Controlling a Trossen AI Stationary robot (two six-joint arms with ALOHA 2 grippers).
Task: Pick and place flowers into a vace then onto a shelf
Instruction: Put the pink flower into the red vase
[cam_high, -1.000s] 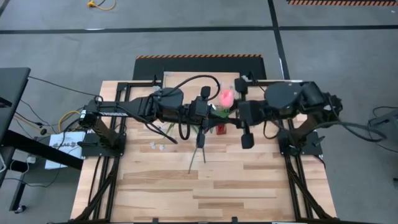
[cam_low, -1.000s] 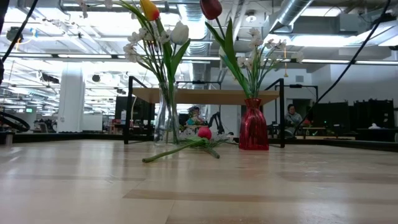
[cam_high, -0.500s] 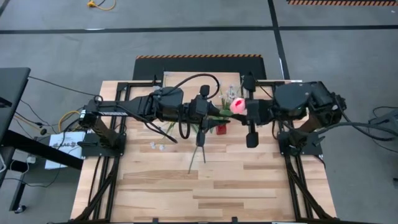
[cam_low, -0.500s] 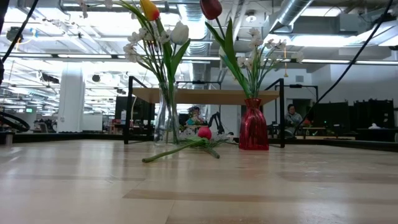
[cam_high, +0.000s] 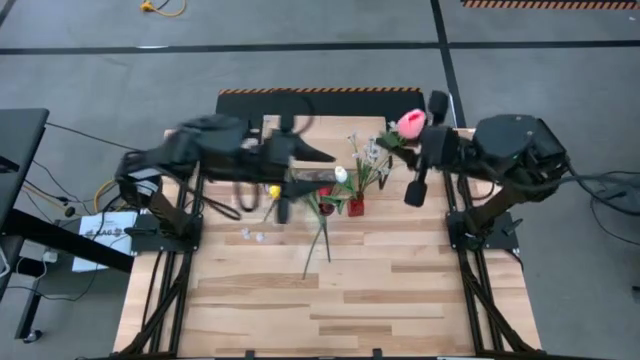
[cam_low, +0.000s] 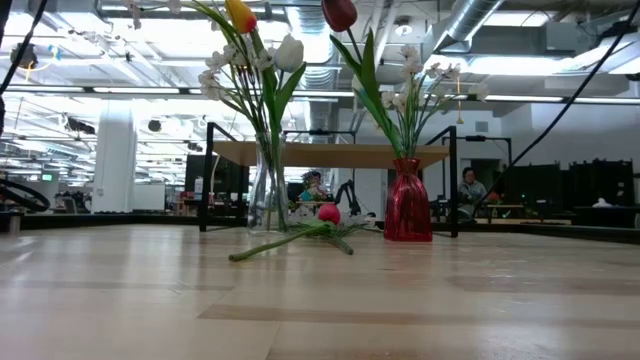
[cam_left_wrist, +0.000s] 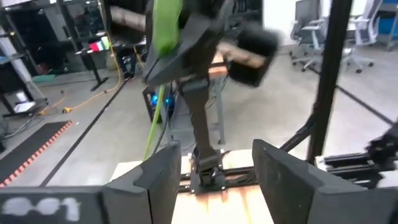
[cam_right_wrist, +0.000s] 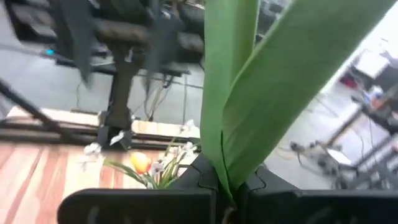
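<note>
A clear glass vase (cam_low: 267, 195) with a yellow tulip (cam_high: 274, 191) and a white one, and a red vase (cam_low: 407, 200) with a dark red tulip and white sprays, stand on the tabletop in front of the shelf (cam_low: 330, 153). A red-headed tulip (cam_low: 300, 232) lies flat on the table between them. My right gripper (cam_right_wrist: 227, 193) is high above the table's far right, shut on a pink tulip (cam_high: 411, 123). My left gripper (cam_left_wrist: 211, 180) is open, holds nothing, and is moving left, high above the table's middle. My right gripper pinches the pink tulip at the base of its green leaves and stem (cam_right_wrist: 225, 177) between its two shut fingers. The fingers come roughly level from the table's right. The leaves stand up out of the fingers, and the tulip is lifted clear of the table and the vases.
The shelf's black legs (cam_low: 207, 175) stand just behind the two vases. A few small white fallen blossoms (cam_high: 250, 236) lie left of the lying tulip. The near half of the tabletop (cam_high: 330, 300) is bare wood. People sit in the room beyond the table.
My left arm has drawn back from over the vases toward the table's left and up, uncovering the bouquets. My right gripper has carried the pink tulip from over the red vase toward the table's far right, and its wrist has turned. The vases and the lying tulip have stayed put.
</note>
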